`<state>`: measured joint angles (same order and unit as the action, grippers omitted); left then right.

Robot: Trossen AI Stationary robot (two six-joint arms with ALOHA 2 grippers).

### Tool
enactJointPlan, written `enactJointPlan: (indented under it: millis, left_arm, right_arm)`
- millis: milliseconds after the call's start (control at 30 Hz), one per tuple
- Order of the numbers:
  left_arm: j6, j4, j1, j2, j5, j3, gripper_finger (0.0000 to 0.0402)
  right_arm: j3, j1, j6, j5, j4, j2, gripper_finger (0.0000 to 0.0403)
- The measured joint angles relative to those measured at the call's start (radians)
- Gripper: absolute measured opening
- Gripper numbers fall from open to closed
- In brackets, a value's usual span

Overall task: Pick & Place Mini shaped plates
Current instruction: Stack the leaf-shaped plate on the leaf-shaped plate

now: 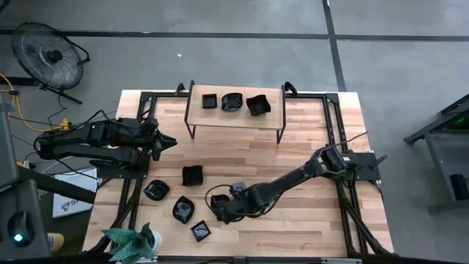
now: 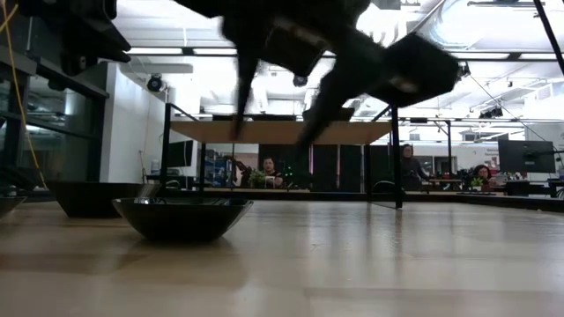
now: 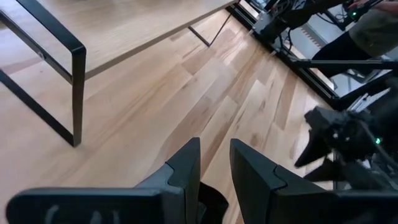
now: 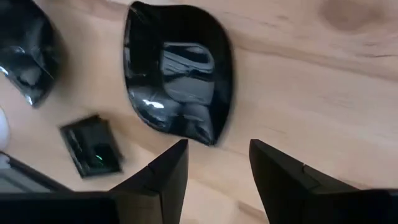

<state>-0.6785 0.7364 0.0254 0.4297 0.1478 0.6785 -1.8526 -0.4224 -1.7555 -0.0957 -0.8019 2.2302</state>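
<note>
Mini shaped plates (image 1: pixel 233 102): you have three on the raised shelf (image 1: pixel 198 117) at the worktop (image 1: pixel 308 161)'s far edge; five remain near the front-left corner. Your right claw (image 1: pixel 218 210) hangs released over one (image 4: pixel 177 78); the left claw (image 1: pixel 170 141), narrowly parted and empty, waits left.

A pale wooden butcher-block bench (image 1: pixel 308 147) carries a low wooden shelf on black metal legs (image 1: pixel 238 117) and a green leafy plant (image 1: pixel 132 242). A black floor fan (image 1: pixel 47 55) stands on the grey floor (image 1: pixel 220 44).
</note>
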Motion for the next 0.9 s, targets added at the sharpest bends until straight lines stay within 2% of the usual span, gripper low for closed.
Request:
enactJointPlan:
  millis: [100, 333, 900]
  left_arm:
    - [0.000, 0.000, 0.000, 0.000, 0.001, 0.000, 0.0085]
    - [0.016, 0.000, 0.000, 0.000, 0.002, 0.000, 0.0085]
    - [0.019, 0.000, 0.000, 0.000, 0.001, 0.000, 0.0085]
  right_arm:
    - [0.002, -0.007, -0.053, -0.049, 0.018, 0.026, 0.0165]
    - [0.003, -0.010, -0.125, -0.062, 0.003, 0.045, 0.0165]
    - [0.002, -0.023, -0.151, -0.062, 0.036, 0.081, 0.0157]
